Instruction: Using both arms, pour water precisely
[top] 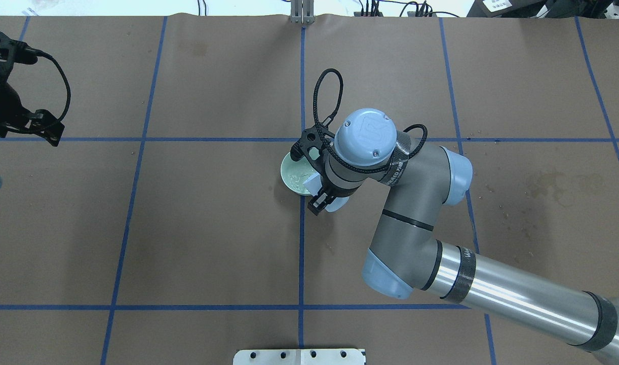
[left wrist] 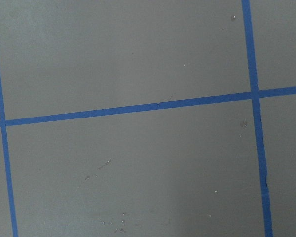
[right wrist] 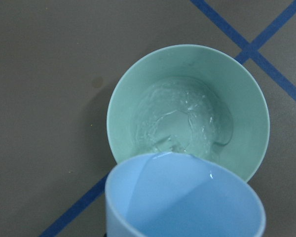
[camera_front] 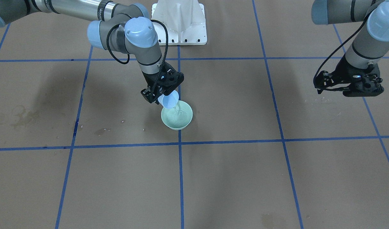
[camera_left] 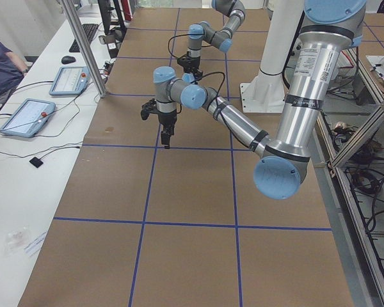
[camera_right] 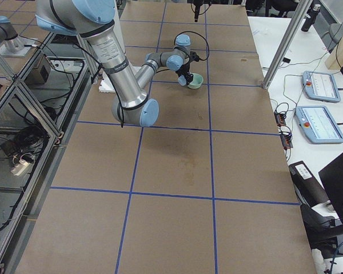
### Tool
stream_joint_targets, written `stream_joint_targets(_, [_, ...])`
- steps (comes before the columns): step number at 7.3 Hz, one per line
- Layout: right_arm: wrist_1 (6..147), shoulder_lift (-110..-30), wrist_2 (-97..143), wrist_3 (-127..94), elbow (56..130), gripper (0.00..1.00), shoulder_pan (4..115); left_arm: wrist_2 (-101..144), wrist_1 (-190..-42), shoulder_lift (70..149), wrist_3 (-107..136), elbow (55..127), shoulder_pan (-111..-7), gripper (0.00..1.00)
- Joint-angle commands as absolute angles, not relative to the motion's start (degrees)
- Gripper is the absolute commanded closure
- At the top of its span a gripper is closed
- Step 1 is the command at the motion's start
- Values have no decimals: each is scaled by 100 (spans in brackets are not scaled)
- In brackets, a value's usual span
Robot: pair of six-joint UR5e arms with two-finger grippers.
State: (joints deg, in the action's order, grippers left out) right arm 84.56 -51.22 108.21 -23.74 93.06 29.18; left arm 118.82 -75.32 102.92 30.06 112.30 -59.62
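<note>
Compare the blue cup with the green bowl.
The blue cup is tipped and held off the table in the right claw, while the green bowl stands upright on the table. The cup looks narrower than the bowl. The cup is letting water run from its lip, and the bowl is catching it. Both are plain, round, open-topped and pastel-coloured.

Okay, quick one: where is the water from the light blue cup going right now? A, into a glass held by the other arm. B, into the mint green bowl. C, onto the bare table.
B: the right gripper tips the light blue cup with its lip over the mint green bowl, and rippling water lies in the bowl's bottom.
</note>
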Motion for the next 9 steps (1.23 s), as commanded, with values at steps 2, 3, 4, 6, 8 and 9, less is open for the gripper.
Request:
stream_joint_targets(2, [8692, -5089, 10915, -2285, 9308, 100, 2936, 11883, -7532, 10283, 3006, 11206, -5959, 0])
stream_joint_targets(3, [8901, -5002, 10925, -2242, 9299, 100, 2936, 11883, -7550, 10283, 3006, 11180, -5959, 0])
stream_joint_targets(4, [9043, -4949, 10925, -2172, 9299, 100, 2936, 11883, -7559, 10283, 3006, 11180, -5959, 0])
stream_joint_targets(6, [9061, -4957, 10925, -2101, 9281, 100, 2936, 11883, -7559, 10283, 3006, 11180, -5959, 0])
stream_joint_targets(8, [9009, -4922, 10916, -2101, 9290, 100, 2953, 11883, -7559, 10283, 3015, 11180, -5959, 0])
stream_joint_targets(9, [8922, -4931, 10899, -2101, 9299, 100, 2962, 11883, -7559, 10283, 3015, 11180, -5959, 0])
